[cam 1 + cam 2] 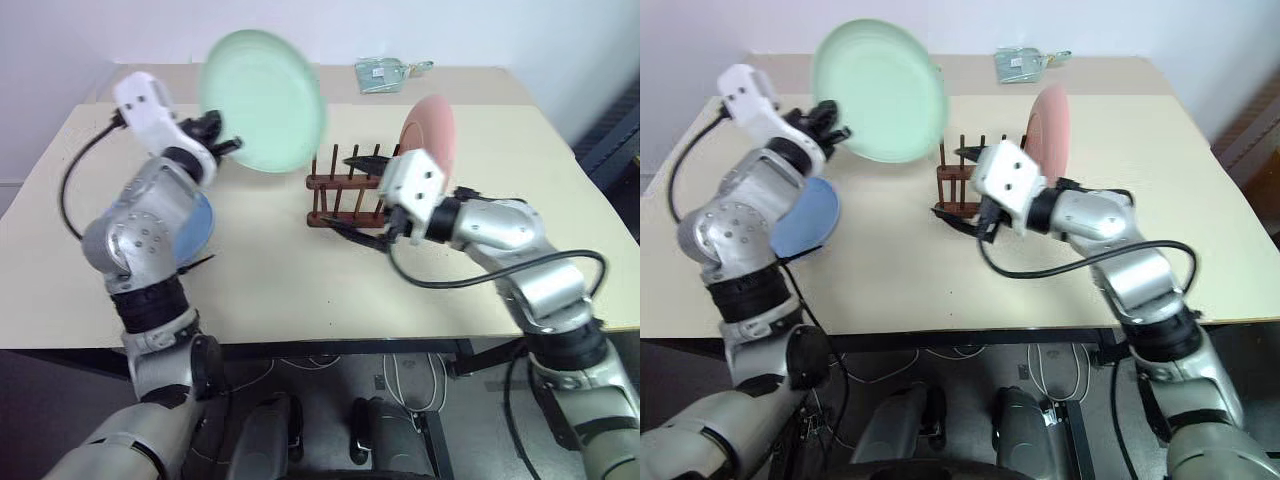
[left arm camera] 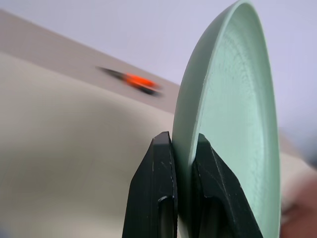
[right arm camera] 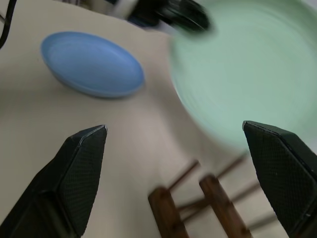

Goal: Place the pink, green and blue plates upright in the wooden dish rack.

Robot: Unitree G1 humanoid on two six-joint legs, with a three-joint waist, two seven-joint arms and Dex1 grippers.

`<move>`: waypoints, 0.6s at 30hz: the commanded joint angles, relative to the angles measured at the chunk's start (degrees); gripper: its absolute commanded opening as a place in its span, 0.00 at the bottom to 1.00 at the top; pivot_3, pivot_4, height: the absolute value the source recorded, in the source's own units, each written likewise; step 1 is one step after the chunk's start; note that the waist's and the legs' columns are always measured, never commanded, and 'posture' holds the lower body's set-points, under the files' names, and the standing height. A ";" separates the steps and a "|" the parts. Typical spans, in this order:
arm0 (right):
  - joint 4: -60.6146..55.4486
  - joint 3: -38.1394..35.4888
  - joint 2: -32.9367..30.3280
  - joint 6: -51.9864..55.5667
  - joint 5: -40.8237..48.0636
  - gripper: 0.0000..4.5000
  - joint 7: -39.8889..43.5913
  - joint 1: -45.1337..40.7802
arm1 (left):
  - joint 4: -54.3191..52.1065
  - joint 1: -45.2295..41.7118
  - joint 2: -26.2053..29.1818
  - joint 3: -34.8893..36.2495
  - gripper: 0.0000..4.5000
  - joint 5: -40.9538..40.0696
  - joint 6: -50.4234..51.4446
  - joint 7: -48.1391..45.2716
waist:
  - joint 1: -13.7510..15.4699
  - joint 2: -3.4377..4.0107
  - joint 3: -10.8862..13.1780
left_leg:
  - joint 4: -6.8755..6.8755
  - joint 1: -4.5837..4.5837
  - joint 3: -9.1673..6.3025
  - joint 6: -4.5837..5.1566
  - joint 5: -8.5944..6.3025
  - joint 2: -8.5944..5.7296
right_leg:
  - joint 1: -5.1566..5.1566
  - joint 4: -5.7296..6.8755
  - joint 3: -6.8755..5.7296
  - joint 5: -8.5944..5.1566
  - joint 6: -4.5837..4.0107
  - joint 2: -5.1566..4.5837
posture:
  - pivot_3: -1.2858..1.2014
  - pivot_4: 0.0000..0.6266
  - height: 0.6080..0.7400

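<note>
Three plates were spread about the two end effectors. The left end effector was clamped on the rim of the green plate, holding it on edge in the air above the tabletop, up and to the left of the wooden dish rack. The right end effector had its fingers spread wide apart with nothing between them, hovering at the near end of the rack, to the right of the green plate. The pink plate stood upright in the rack, just beyond the right end effector. The blue plate lay flat on the tabletop, below the left end effector and well to the left of the right one.
</note>
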 commanded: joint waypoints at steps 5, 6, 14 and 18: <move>13.54 5.67 3.39 -16.43 -17.96 1.00 -5.07 -6.05 | -8.75 -1.77 -3.33 2.61 0.01 -8.81 8.89 6.99 | -0.29 0.00 0.00 | -0.01 0.01 -0.01 -0.04 0.04 0.01 | 0.00 0.02 -0.01 0.00 0.00 0.07 | 0.52 0.24 1.00; 15.21 5.83 3.46 -18.15 -19.98 0.94 -6.10 -6.44 | -8.79 -1.71 -3.35 2.92 0.00 -9.30 9.19 7.46 | -0.30 0.00 0.00 | -0.01 0.02 0.00 -0.04 0.04 0.01 | 0.01 0.02 -0.01 -0.01 0.00 0.07 | 0.52 0.24 1.00; 18.32 2.84 4.20 -23.03 -26.76 0.13 -10.91 -6.44 | -7.92 -1.75 -4.07 5.90 0.00 -14.91 9.85 9.83 | -0.16 0.00 0.00 | -0.01 0.02 -0.02 -0.05 0.04 0.00 | 0.04 -0.02 -0.01 -0.01 0.00 0.09 | 0.52 0.24 1.00; 16.89 1.56 3.87 -23.19 -28.69 0.00 -11.54 -5.84 | -5.44 -3.69 -4.58 9.54 0.37 -18.80 5.26 11.55 | -0.14 0.01 0.01 | -0.01 0.03 -0.02 -0.06 0.04 0.00 | 0.05 -0.02 -0.01 -0.01 0.00 0.11 | 0.52 0.24 1.00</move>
